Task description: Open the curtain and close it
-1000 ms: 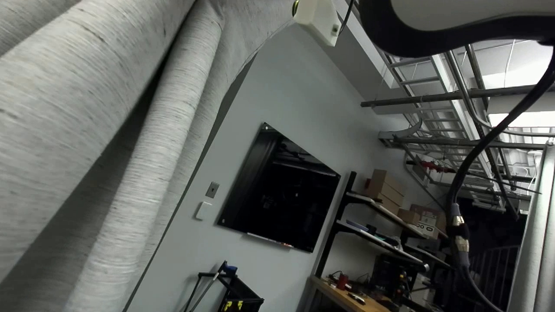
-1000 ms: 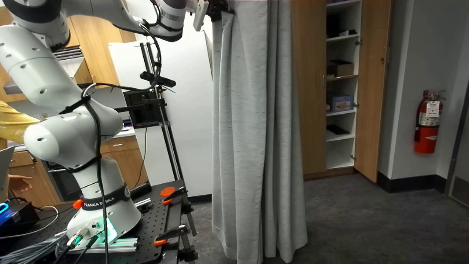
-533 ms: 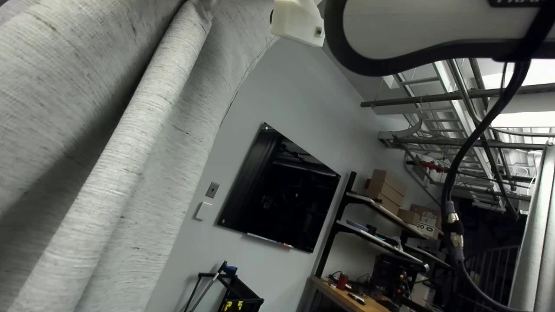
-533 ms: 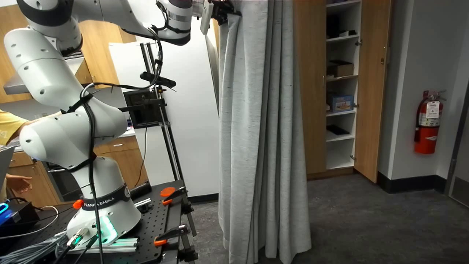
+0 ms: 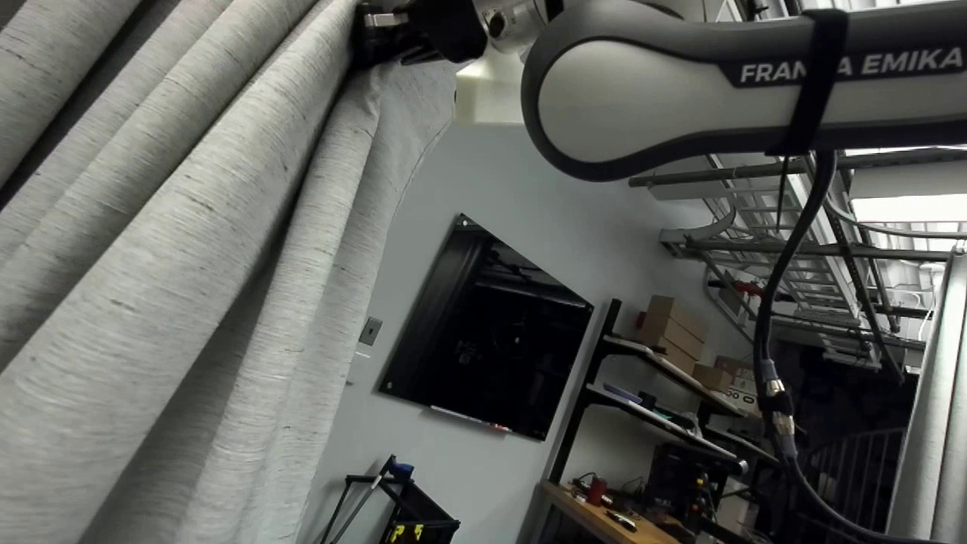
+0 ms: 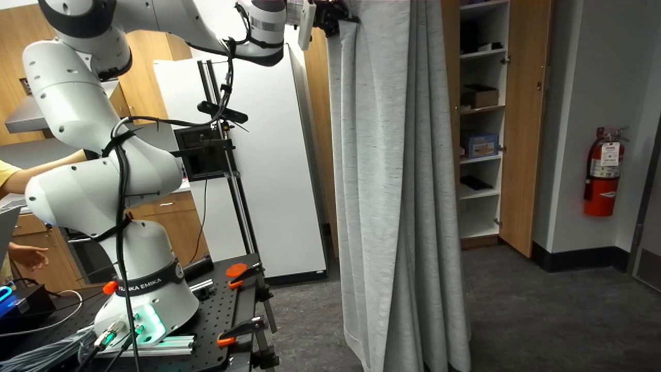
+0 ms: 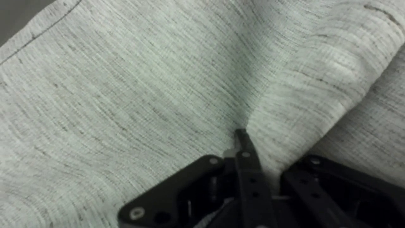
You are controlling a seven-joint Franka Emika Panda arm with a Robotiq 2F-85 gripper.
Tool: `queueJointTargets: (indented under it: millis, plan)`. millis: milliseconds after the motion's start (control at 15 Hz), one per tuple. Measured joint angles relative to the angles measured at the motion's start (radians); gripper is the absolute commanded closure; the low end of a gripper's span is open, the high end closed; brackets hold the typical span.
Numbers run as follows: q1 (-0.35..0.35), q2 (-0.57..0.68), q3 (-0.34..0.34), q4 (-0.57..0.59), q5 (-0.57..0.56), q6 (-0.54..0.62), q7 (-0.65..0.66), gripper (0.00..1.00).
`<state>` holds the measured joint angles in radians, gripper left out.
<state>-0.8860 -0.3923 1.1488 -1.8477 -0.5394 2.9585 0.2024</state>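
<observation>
The curtain [image 6: 372,181], light grey with long pleats, hangs at the centre of an exterior view and runs beyond the top edge. It covers the left side of an exterior view [image 5: 189,264] and nearly fills the wrist view [image 7: 126,95]. My black gripper [image 6: 347,20] is up at the curtain's left part, near the top of the picture. Close up, a fold of cloth passes between the gripper's [image 7: 264,152] fingers, which are shut on it. One finger [image 7: 250,167] lies over the fabric; the opposite fingertip is hidden by the fold.
A white fridge [image 6: 263,206] and a camera stand [image 6: 227,124] are left of the curtain. To its right are an open cupboard [image 6: 480,196] and a fire extinguisher [image 6: 603,175]. A person's hand [image 6: 30,257] shows at the left edge. A black panel [image 5: 491,340] hangs on the wall.
My gripper and the pinched curtain have shifted right, away from the robot base, uncovering more of the fridge's edge. The forearm and gripper have come further into the view with the wall panel.
</observation>
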Motion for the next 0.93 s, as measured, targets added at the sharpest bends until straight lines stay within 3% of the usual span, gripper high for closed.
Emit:
queueJointTargets:
  millis: [933]
  plan:
    - [-0.106, 0.0, 0.0, -0.04, 0.002, -0.002, -0.003, 0.99]
